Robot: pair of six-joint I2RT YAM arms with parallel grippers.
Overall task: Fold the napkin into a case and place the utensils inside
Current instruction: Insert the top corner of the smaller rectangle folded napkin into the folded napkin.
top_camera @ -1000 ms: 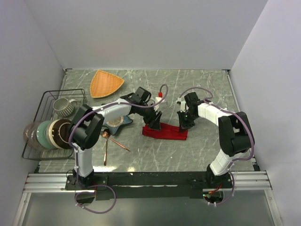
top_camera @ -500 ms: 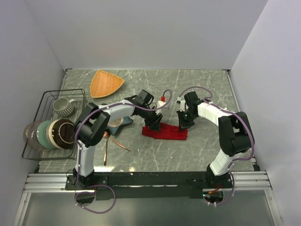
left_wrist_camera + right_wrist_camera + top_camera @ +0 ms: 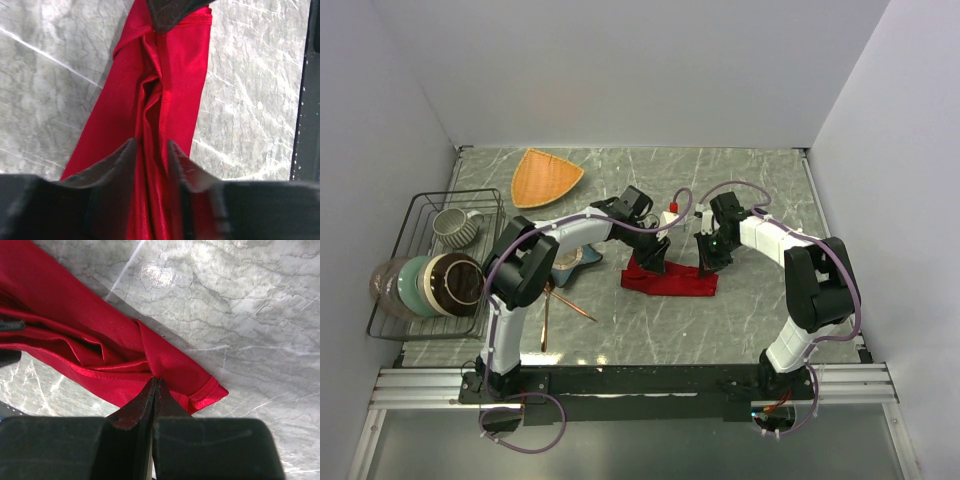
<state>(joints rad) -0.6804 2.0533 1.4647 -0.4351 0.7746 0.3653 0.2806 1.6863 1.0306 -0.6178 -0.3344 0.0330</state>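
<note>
Utensils (image 3: 570, 304) are noted on the table (image 3: 750, 320), near-left, well apart from the napkin (image 3: 670, 280) (a long, rumpled strip at mid-table). The left gripper (image 3: 151, 147) is found partly open astride a raised fold, and whether that fold is gripped cannot be told. The right gripper (image 3: 154, 382) is closed, pinching the napkin's right end.

Plain white walls (image 3: 620, 70) enclose a grey marbled table (image 3: 750, 180) under even light.

Bright red napkin (image 3: 672, 283): folded into a long, narrow strip, creased and bunched along the middle, lying slightly askew. Copper utensils (image 3: 544, 318): two slender pieces, handles angled apart, well left of napkin.
</note>
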